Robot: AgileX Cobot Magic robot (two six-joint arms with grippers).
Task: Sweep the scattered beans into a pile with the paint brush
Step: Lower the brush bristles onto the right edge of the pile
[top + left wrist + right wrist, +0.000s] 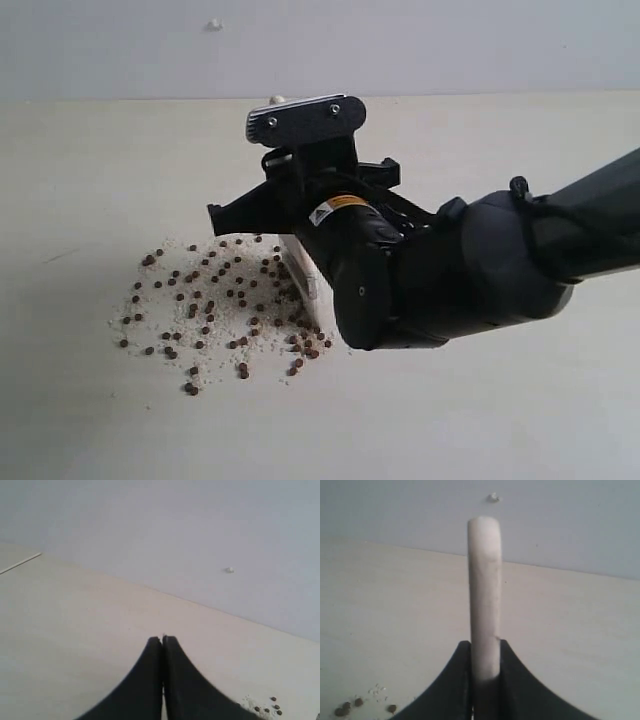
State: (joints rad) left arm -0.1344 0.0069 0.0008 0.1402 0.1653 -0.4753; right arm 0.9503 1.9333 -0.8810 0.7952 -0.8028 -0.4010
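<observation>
My right end effector [485, 649] pinched the paint brush [484, 580] beside the centre-left beans [215, 298]; my left end effector [162, 641] was pressed together.

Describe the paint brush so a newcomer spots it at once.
Follow the black arm in from the right over the table. Its right gripper clamps the paint brush, white handle poking out between the jaws. It is the only long white thing; the beans are tiny and dark.
</observation>
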